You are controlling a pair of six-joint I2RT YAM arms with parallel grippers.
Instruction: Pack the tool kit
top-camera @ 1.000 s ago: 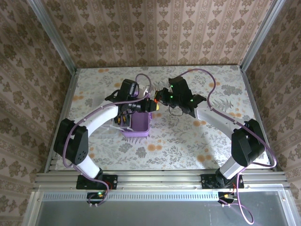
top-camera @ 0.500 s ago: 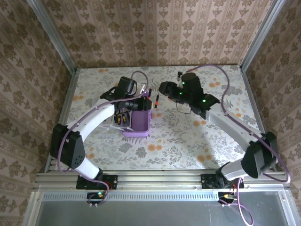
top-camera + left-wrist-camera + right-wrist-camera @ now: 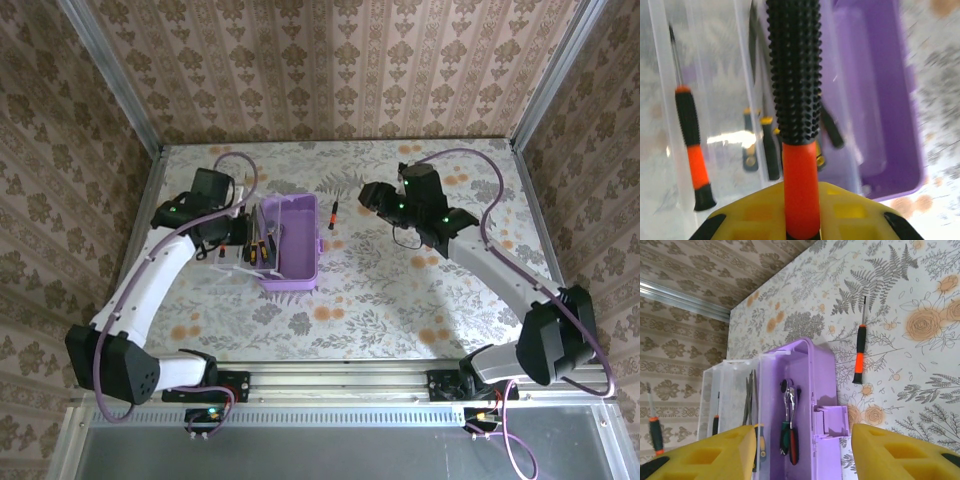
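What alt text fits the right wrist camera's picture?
An open purple case with tools inside sits on a flowered table, its clear lid folded back. A black-and-orange screwdriver lies beside it, and the open end effector shows at the bottom.

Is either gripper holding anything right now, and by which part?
The left gripper grips a screwdriver by the orange end of its handle. The right gripper is open and holds nothing.

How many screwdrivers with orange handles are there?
3: a loose screwdriver on the table beside the purple case; a lid screwdriver in the clear lid; a held screwdriver in the left claw. The case may hide more.
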